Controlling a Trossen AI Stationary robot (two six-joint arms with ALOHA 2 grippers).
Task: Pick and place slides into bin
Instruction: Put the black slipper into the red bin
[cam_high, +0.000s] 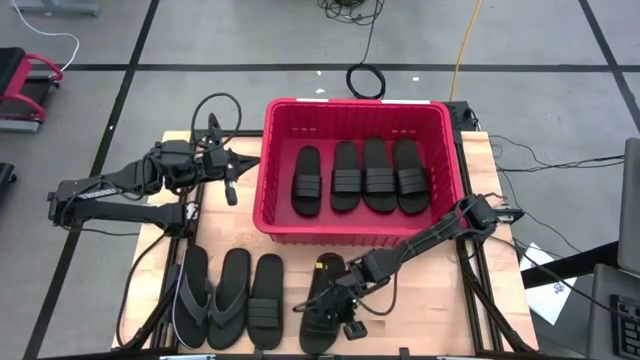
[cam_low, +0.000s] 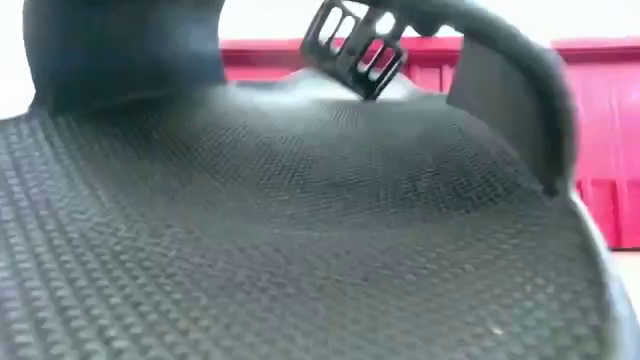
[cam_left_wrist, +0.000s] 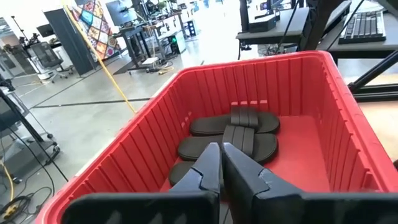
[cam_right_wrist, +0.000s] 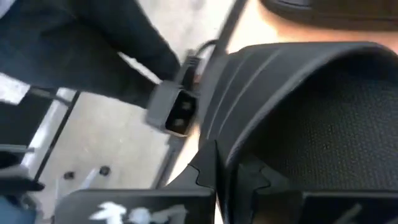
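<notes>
Right claw (cam_high: 335, 300) clenched on a fifth sandal (cam_high: 322, 305) at table front; four in the basket (cam_high: 280, 215), three (cam_high: 230, 300) still waiting.

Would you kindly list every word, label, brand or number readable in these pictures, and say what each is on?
None can be read.
Black rubber slides in the red slotted plastic bin: no print shows.
Black ribbed-band slide gripped by the right gripper: only a dotted texture.
White smear at the right wrist view's near edge: too blurred to read.
Colourful patterned panel in the room: a pattern, no letters legible.
Left gripper: unmarked.
</notes>
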